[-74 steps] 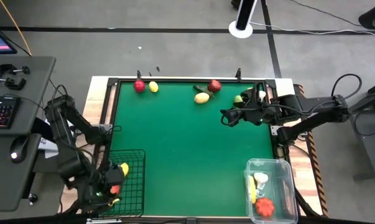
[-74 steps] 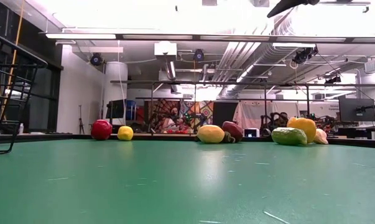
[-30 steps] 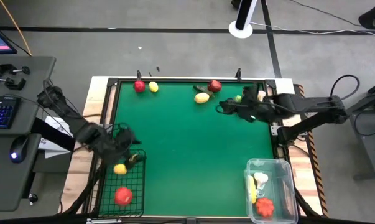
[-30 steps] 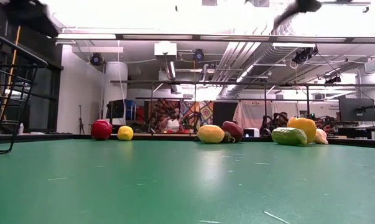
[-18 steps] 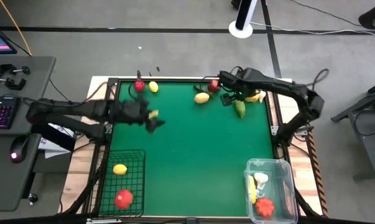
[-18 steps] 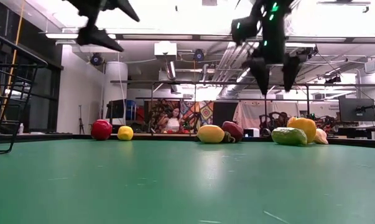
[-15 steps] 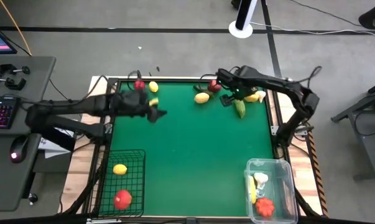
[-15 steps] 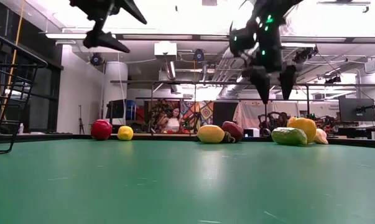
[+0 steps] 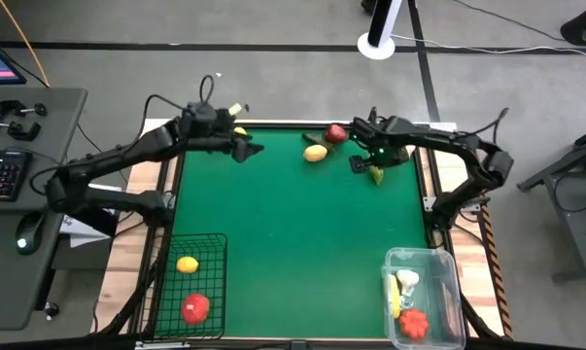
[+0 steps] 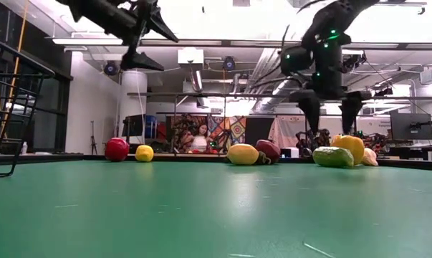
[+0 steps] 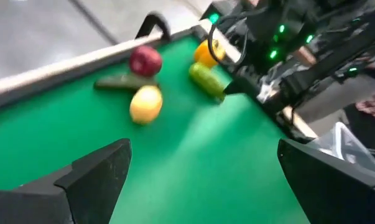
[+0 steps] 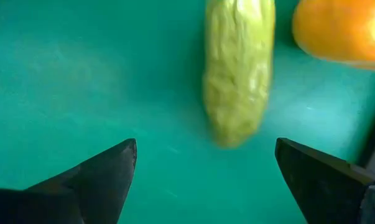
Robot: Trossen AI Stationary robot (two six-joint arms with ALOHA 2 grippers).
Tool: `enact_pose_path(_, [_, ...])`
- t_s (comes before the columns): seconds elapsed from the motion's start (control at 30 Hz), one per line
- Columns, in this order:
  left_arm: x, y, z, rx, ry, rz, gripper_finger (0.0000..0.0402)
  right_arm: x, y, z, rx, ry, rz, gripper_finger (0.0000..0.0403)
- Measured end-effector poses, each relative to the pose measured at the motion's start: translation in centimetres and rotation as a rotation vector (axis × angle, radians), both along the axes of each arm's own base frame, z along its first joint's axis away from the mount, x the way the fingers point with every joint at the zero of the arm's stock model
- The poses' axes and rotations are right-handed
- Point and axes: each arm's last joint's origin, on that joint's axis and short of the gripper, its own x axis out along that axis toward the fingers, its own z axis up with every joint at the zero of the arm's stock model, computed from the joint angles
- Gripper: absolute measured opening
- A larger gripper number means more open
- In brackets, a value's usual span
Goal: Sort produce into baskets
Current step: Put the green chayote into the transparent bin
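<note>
Produce lies along the table's far edge: a red piece (image 10: 117, 149), a yellow one (image 10: 144, 153), a yellow lemon-like piece (image 9: 315, 153), a dark red one (image 9: 335, 133), a green pickle-like piece (image 12: 239, 68) and an orange one (image 12: 339, 28). My right gripper (image 9: 362, 161) hangs open, pointing down, just above the green piece and slightly to its left. My left gripper (image 9: 249, 151) is open in the air at the far left, over the red and yellow pieces, which the arm hides in the high view. Neither gripper holds anything.
The black wire basket (image 9: 215, 282) at the near left holds a yellow piece (image 9: 187, 263) and a red one (image 9: 194, 308). The clear plastic basket (image 9: 438, 261) at the near right holds a red piece (image 9: 413, 323) and pale ones. A dark cucumber (image 11: 122, 82) lies by the far rail.
My left gripper has swung from above the wire basket toward the table's far edge, staying high and open. My right gripper has tipped from nearly level to pointing down and has sunk toward the green piece, staying open. The produce on the table has not moved.
</note>
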Motion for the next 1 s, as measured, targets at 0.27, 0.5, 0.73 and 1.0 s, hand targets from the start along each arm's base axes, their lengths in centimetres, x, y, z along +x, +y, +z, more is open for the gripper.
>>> enact_pose_path(0.27, [0.4,4.4,-0.7,-0.002,-0.134,-0.101,0.039,-0.4,-0.6,-1.4,-0.074,0.112,-0.115,0.0374])
enact_pose_path(0.5, [0.8,5.7,-1.4,-0.077,-0.184,-0.117,0.039,0.7,-1.3,-3.1,-0.073,0.105,-0.157,0.0374])
enact_pose_path(0.73, [1.0,5.7,-1.0,-0.1,-0.227,-0.123,0.039,1.2,-2.5,-5.4,-0.103,0.177,-0.117,0.0373])
enact_pose_path(1.0, [1.2,5.9,0.1,-0.097,-0.335,-0.105,0.039,1.1,-3.5,-7.6,-0.034,0.253,-0.044,0.03])
